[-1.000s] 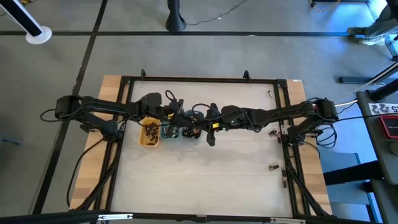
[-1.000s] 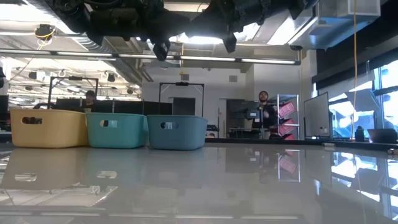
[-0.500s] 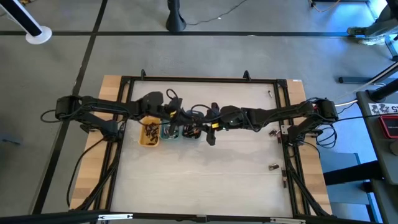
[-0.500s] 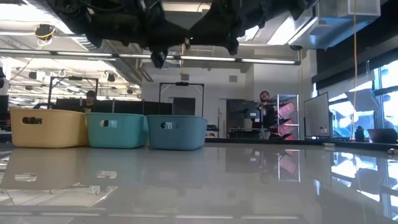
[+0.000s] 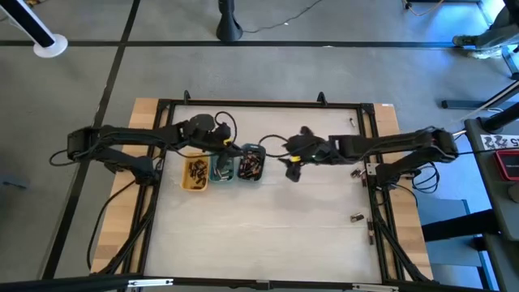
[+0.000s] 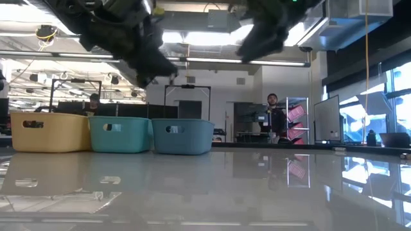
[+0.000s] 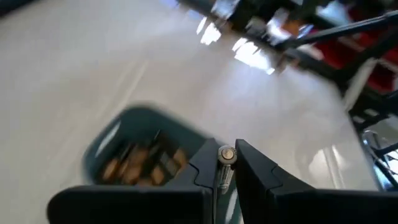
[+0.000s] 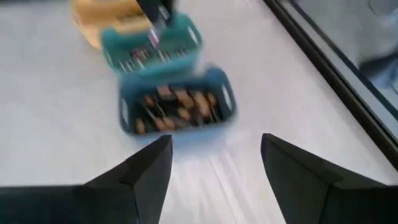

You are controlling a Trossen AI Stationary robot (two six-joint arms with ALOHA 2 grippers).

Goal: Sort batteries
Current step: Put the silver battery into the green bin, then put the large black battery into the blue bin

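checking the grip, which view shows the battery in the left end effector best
The left wrist view: the battery stands pinched between the left end effector's fingers, silvery end up, above the blue-grey tray. The right wrist view shows it only as a small blur over the green tray. The high and low views do not resolve it.

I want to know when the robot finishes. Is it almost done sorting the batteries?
It looks close. Many small batteries already lie in the yellow tray, the green tray and the grey-blue tray. In hand: the left end effector pinches one silvery battery above the trays. The right end effector is open and empty, beside the trays. A few loose batteries show on the pale table.
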